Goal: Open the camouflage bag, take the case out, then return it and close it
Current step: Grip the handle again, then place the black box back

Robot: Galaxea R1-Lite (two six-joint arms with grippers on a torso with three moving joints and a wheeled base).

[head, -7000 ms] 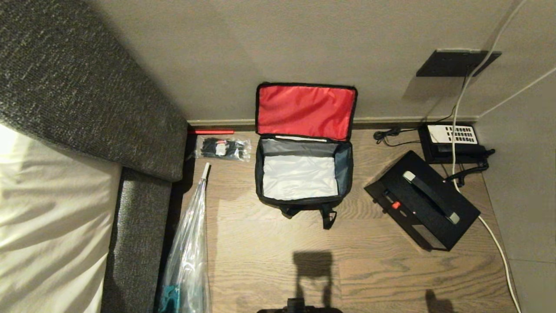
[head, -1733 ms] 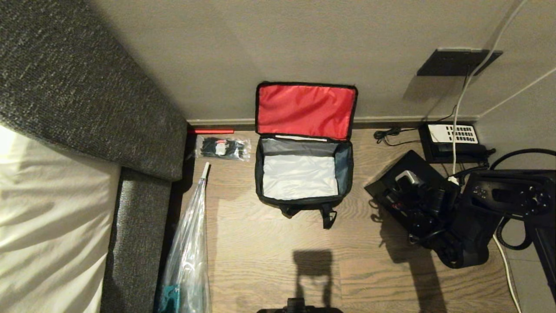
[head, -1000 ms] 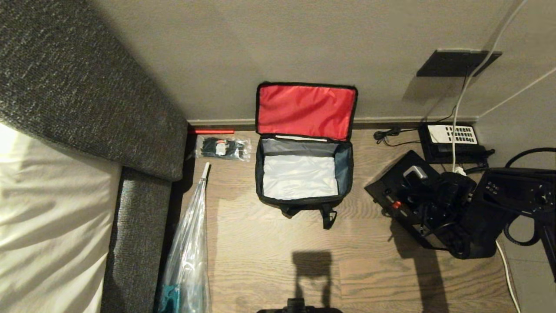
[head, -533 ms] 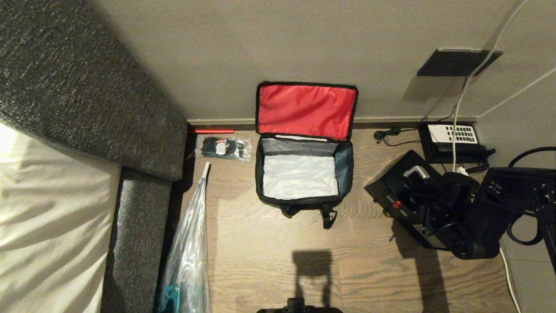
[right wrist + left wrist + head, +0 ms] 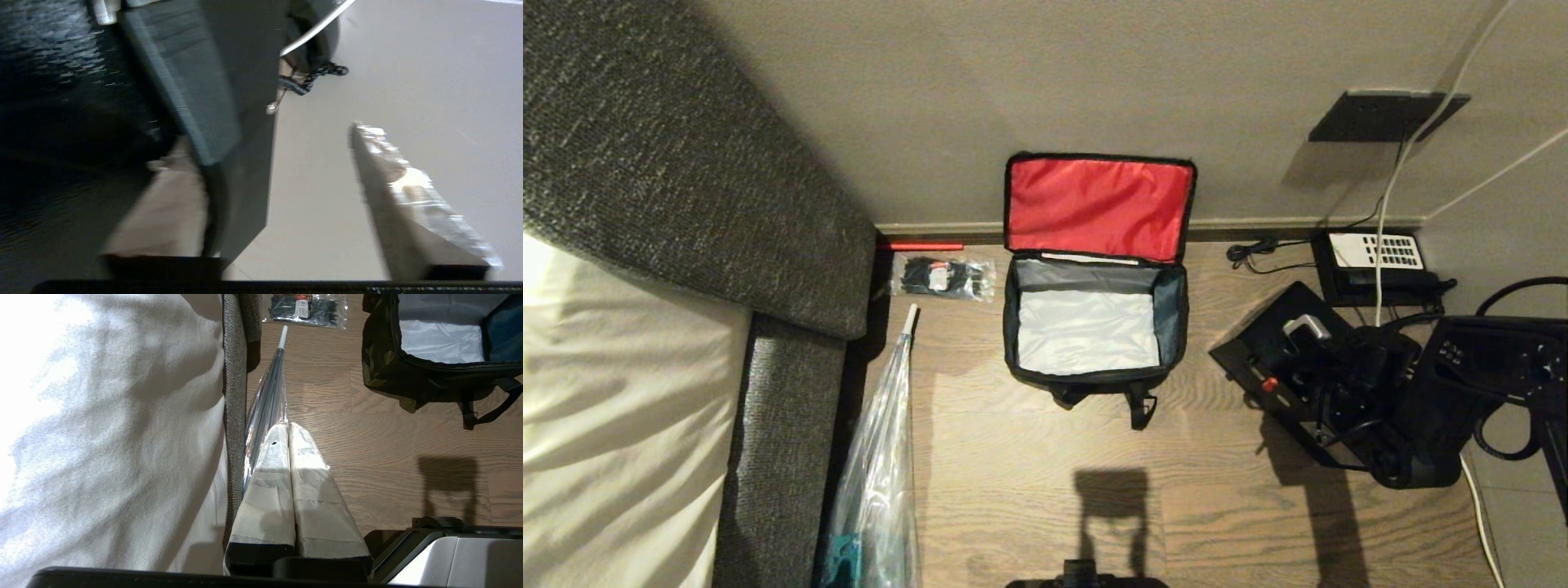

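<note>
Wooden floor [image 5: 1029, 457], right pincer [image 5: 282, 183] part-open, straddling case [image 5: 1262, 351] handle [image 5: 212, 102]

You've got a clear folded umbrella [image 5: 878, 457] lying on the wood floor [image 5: 1029, 457] beside the grey bed frame [image 5: 776, 441]. A packet of black cable ties [image 5: 942, 278] sits by the skirting, and a desk telephone [image 5: 1372, 265] is tucked in the far corner.

case [image 5: 1262, 359] right of camouflage bag [image 5: 1092, 327]
</note>
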